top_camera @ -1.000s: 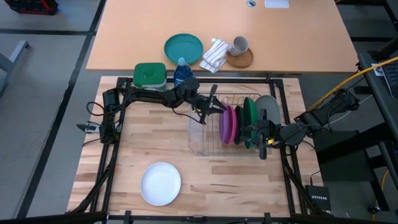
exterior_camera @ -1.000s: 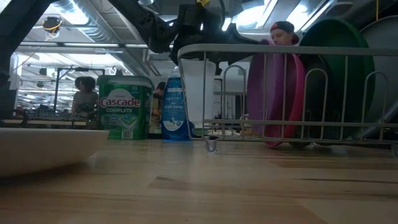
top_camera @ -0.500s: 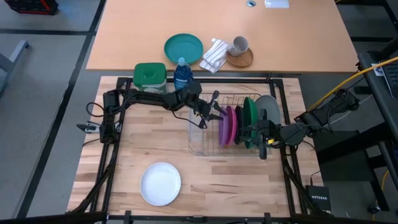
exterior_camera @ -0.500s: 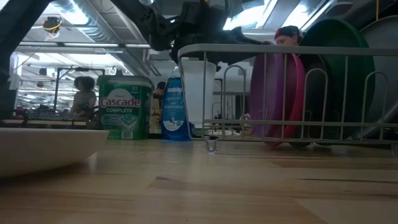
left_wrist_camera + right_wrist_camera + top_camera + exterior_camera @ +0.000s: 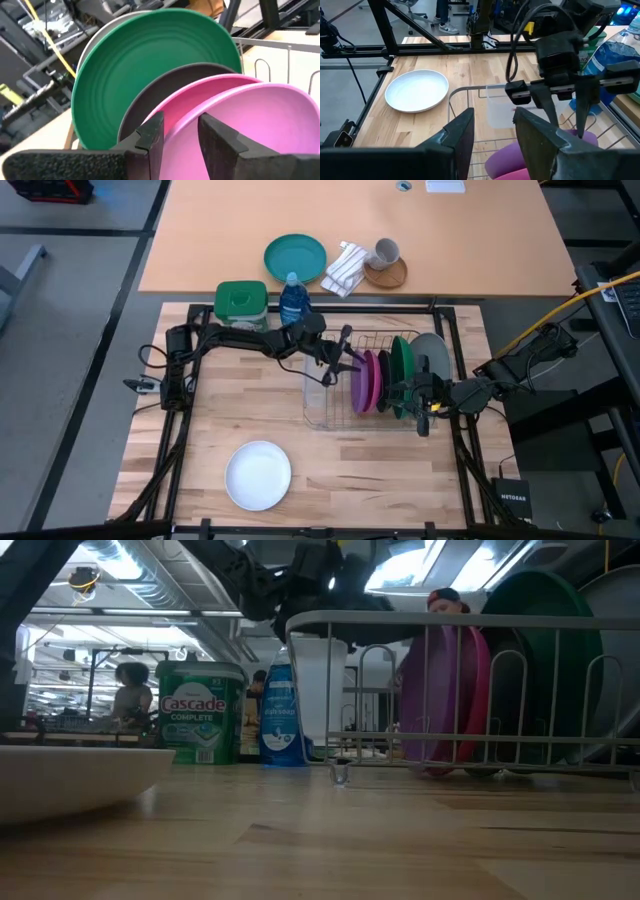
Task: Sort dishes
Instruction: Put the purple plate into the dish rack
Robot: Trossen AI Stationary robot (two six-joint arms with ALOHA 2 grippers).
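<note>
Letting go of the pink plate in the rack was the step in hand, by my reading.
White plate lay flat at the table's near left, well apart from the rack. Over the rack the left gripper stood part open, fingers astride the magenta-pink plate rim, gripping nothing; it needed a straight lift clear, no nudge. Green plate and light grey plate stood upright. Right gripper waited part open beside them.

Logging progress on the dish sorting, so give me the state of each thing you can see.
White plate: flat on the table.
Pink plates: upright in the rack.
Green plate: upright in the rack.
Left gripper: part open over the pink plates.
Right gripper: part open, over the rack.
</note>
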